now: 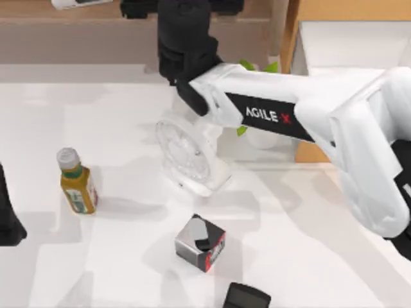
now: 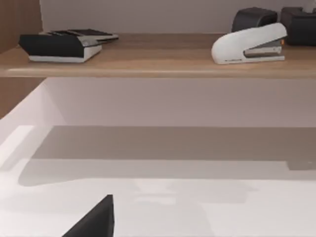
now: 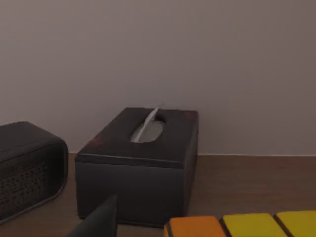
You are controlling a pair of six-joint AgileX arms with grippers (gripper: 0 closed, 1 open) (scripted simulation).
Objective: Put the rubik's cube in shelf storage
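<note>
White tabletop (image 1: pixel 308 256) below, wooden shelf storage (image 1: pixel 77 22) along the frame's top. Rubik's cube (image 3: pixel 247 225) at the right wrist view's lower right, just above the shelf ledge, beside a dark tissue box (image 3: pixel 140 165) and black speaker (image 3: pixel 27 165). Right gripper (image 1: pixel 183 13) at top centre over the shelf; grip undeterminable. Left gripper (image 1: pixel 9 221) parked at left edge, grip likewise unclear.

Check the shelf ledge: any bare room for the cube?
Free: shelf storage ledge between the black flat device and white stapler. Crowded: beyond the stapler, where the right gripper hangs by the rubik's cube before the dark tissue box and black speaker. Left arm parked table-left.
</note>
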